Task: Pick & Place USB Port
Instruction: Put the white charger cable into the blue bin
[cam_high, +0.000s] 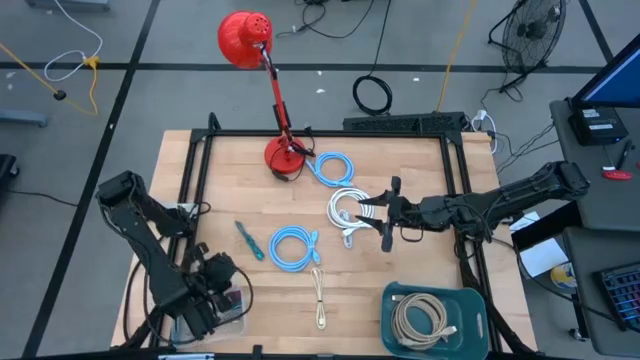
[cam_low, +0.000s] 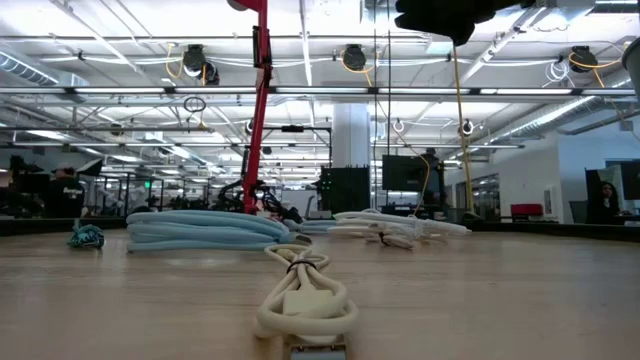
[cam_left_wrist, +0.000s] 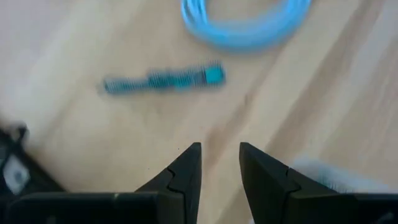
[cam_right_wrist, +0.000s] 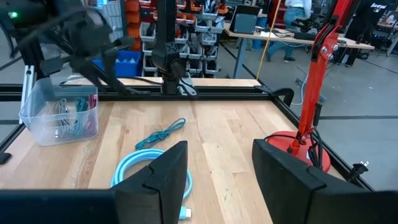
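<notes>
We see the left gripper (cam_high: 238, 278) above the wooden table's (cam_high: 400, 260) near-left corner, fingers parted, nothing between them. Right gripper (cam_high: 385, 214) hovers mid-table over the coiled white USB cable (cam_high: 346, 212), fingers spread and empty. Small teal braided cable (cam_high: 249, 241) lies just beside the coiled light-blue cable (cam_high: 293, 247).

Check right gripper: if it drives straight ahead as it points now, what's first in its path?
Probably the light blue cable coil just ahead of the right gripper; its open fingers sit above the table, so it may pass over it.
</notes>
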